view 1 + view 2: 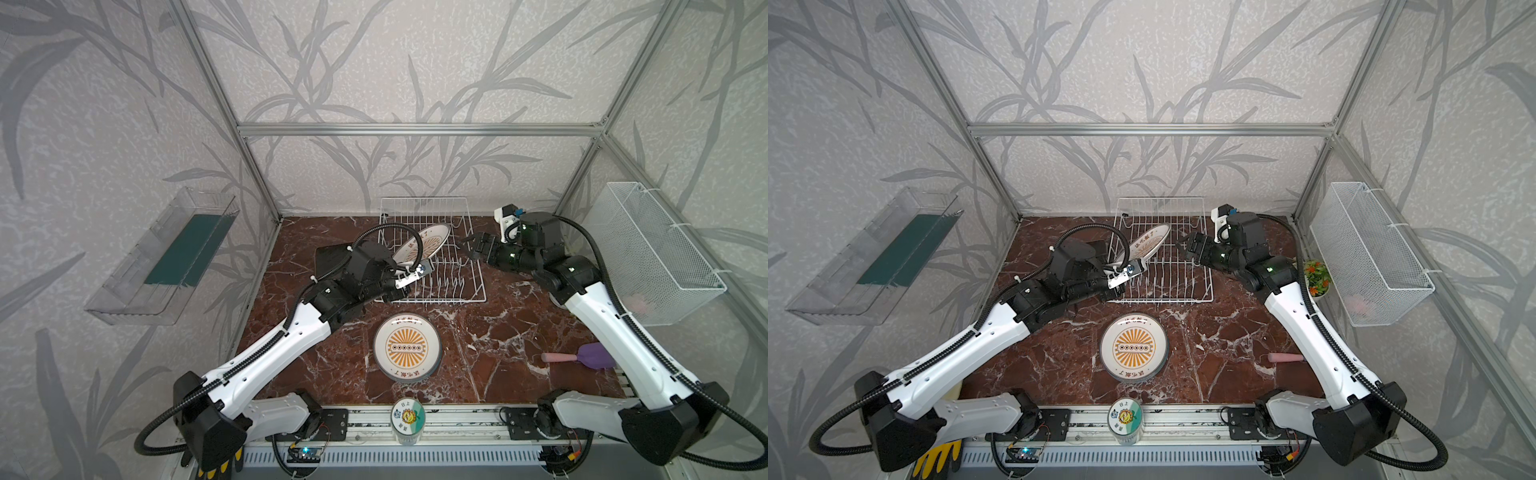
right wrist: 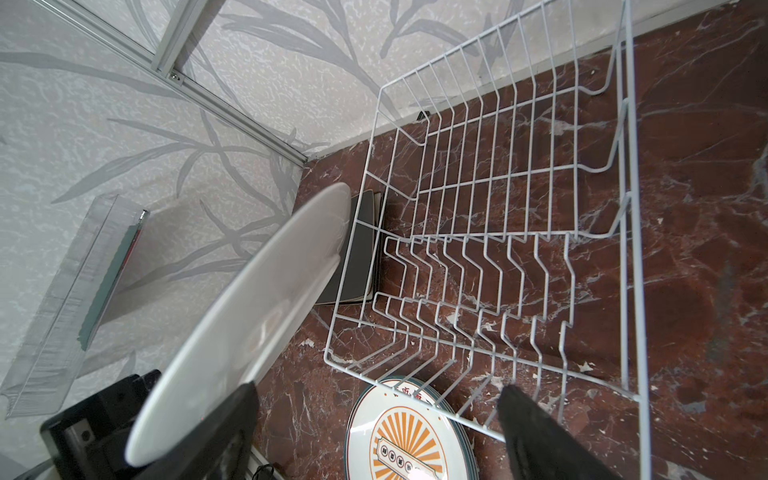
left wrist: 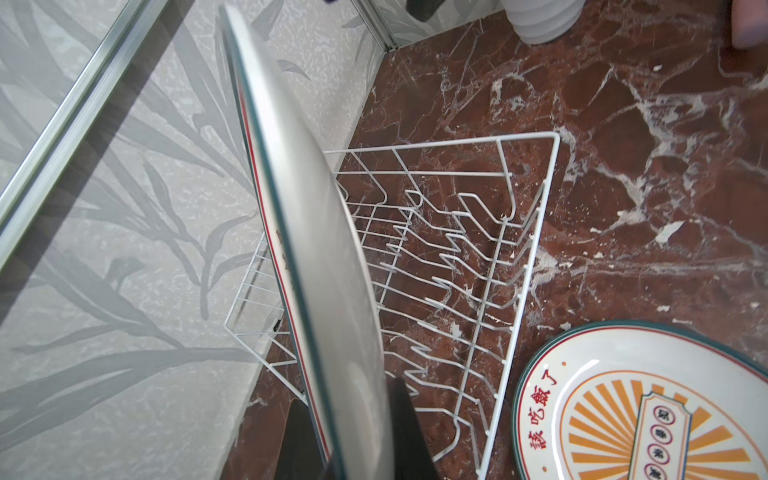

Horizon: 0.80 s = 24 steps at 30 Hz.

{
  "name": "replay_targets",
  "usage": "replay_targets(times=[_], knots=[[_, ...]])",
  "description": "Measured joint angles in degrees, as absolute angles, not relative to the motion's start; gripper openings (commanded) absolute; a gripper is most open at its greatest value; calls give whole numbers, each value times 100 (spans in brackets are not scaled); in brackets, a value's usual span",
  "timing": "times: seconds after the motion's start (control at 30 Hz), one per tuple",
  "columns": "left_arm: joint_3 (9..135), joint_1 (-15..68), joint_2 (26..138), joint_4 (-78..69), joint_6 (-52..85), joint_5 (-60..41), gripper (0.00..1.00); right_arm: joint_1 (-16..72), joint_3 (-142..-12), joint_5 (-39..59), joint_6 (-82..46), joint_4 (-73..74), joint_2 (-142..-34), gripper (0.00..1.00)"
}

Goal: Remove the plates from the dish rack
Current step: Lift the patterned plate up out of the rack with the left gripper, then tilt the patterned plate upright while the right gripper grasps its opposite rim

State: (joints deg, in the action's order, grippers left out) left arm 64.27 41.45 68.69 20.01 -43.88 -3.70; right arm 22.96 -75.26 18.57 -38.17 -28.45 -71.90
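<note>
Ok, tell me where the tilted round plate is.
In both top views the tilted plate hangs over the dish rack's left half, gripped by the left end effector.

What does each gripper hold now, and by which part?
The left gripper is shut on the rim of a round sunburst plate, tilted over the dish rack. The right gripper is open and holds nothing.

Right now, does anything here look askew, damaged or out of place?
Only the round plate, and it is held: the left gripper pinches its rim, so it hangs tilted over the dish rack. The right gripper stands open beside it. The plate stack lies flat; nothing looks broken or spilled.
</note>
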Motion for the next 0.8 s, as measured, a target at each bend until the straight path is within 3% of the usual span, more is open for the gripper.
replay_targets(times=[0.27, 0.53, 0.8], knots=[[6005, 4379, 6792, 1857, -5369, 263, 0, 2532, -7513, 1828, -4171, -2650, -7389, 79], [5625, 4650, 6790, 1321, -6239, 760, 0, 2722, -7478, 1728, -4604, -2543, -7804, 56], [5332, 4838, 6794, 1020, -6976, 1203, 0, 2947, -7426, 1653, -4939, -2510, -8128, 42]])
